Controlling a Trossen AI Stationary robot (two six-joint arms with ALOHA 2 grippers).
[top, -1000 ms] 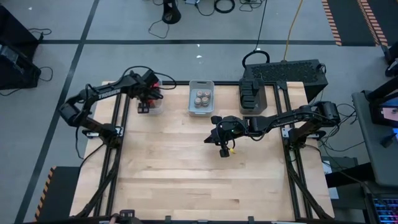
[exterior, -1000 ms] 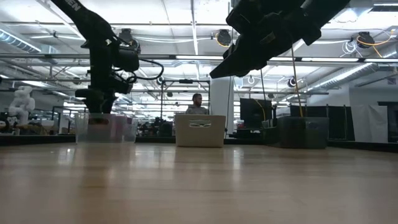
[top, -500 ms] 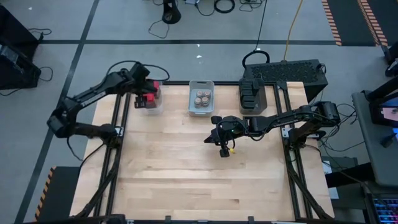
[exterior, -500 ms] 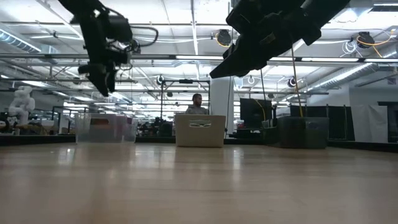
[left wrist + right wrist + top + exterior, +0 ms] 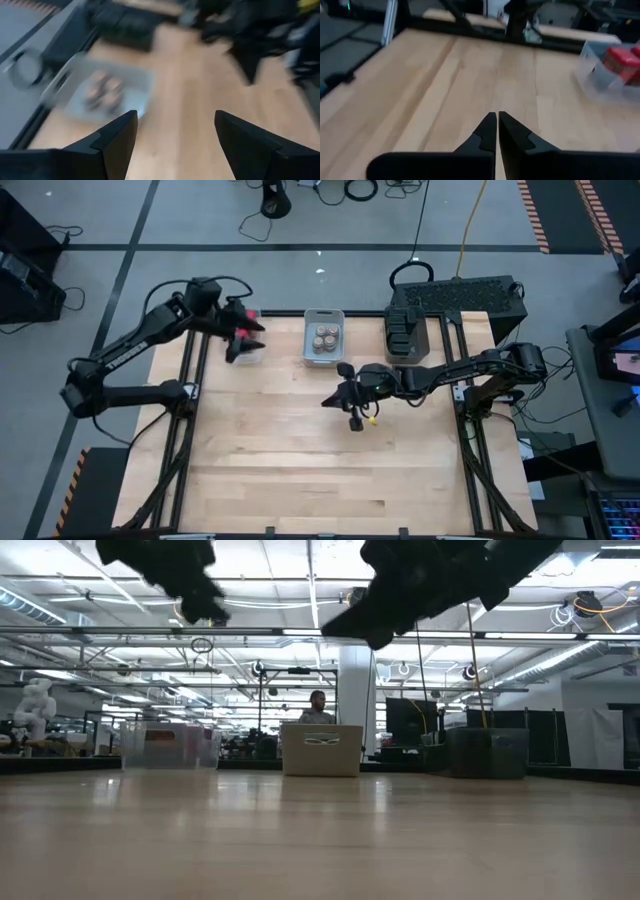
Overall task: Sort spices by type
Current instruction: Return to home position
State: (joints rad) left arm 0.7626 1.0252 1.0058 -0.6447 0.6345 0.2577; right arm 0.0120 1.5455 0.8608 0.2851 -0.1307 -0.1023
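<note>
Left jaws spread above the far-left bin, right jaws pressed together mid-desk; I judge red blocks light, stiff, best pinched across flat sides.

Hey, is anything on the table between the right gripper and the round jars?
Nothing visible. Only bare table lies between the right gripper, hovering mid-table, and the round jars in the grey bin. The left gripper hangs near the far-left corner.
</note>
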